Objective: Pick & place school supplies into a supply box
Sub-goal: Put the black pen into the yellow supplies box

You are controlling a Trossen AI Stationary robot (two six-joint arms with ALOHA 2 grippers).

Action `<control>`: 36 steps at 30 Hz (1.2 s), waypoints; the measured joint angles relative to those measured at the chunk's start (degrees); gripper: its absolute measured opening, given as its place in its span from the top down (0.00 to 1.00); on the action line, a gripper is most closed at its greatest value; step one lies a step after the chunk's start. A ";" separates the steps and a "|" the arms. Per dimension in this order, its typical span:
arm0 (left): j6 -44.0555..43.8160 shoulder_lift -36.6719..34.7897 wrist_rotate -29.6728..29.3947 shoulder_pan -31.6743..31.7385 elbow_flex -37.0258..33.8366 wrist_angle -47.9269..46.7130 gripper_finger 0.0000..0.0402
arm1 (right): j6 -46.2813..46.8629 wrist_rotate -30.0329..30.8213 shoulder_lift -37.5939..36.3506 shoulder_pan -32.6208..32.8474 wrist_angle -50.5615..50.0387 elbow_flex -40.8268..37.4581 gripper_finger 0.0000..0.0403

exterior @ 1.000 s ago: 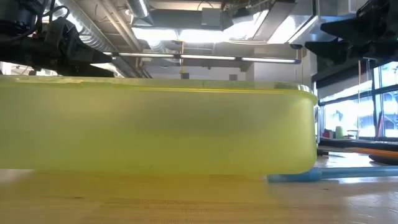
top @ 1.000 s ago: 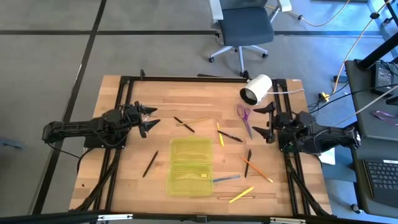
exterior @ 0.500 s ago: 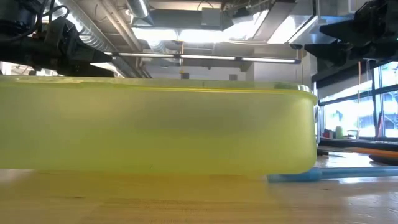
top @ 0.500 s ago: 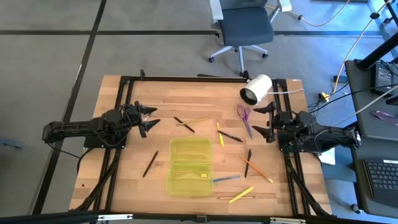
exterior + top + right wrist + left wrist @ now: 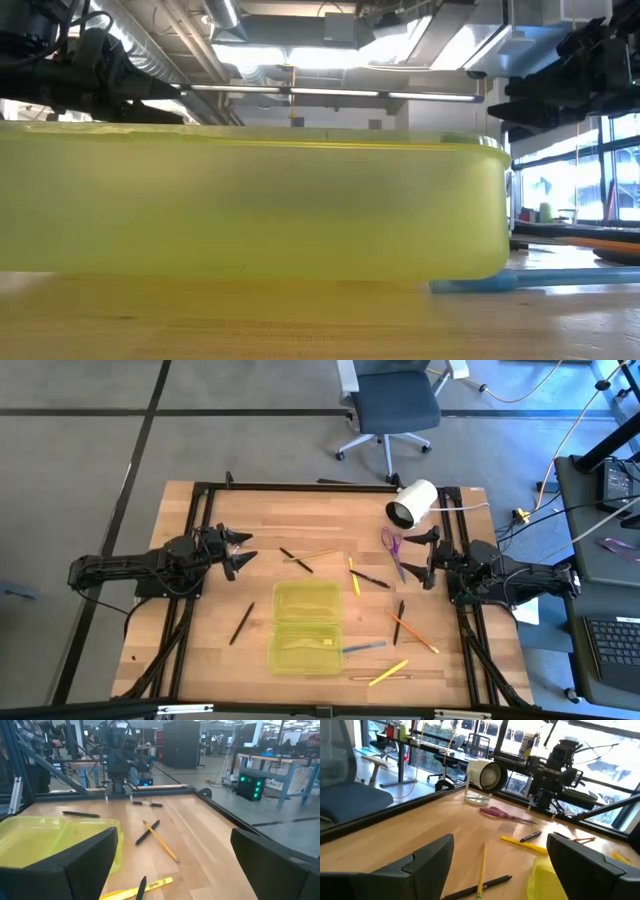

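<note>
Barely begun: the left gripper (image 5: 238, 552) hangs part open and the right gripper (image 5: 424, 555) wide open, both empty, while pens, pencils and scissors (image 5: 392, 549) lie scattered around the open supply box (image 5: 305, 626).

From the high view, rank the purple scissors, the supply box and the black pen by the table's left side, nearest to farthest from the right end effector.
1. Purple scissors, just left of the right end effector, near the table's far right.
2. Supply box, open at table centre, toward the near edge.
3. Black pen, left of the box, closer to the left arm.
</note>
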 joint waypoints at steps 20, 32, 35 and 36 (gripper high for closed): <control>-12.44 2.03 -6.83 -0.01 2.27 5.13 0.23 | 3.15 0.45 0.00 0.00 0.08 0.00 0.03; -27.88 30.16 -15.95 0.44 28.75 -44.07 0.23 | 3.13 0.44 0.00 0.00 0.09 0.00 0.03; -32.26 38.89 -13.75 2.17 32.76 -50.85 0.23 | 3.13 0.45 0.00 0.00 0.09 0.00 0.03; -33.26 41.96 -12.82 3.13 33.66 -52.68 0.23 | 3.13 0.43 0.00 0.00 0.11 0.00 0.03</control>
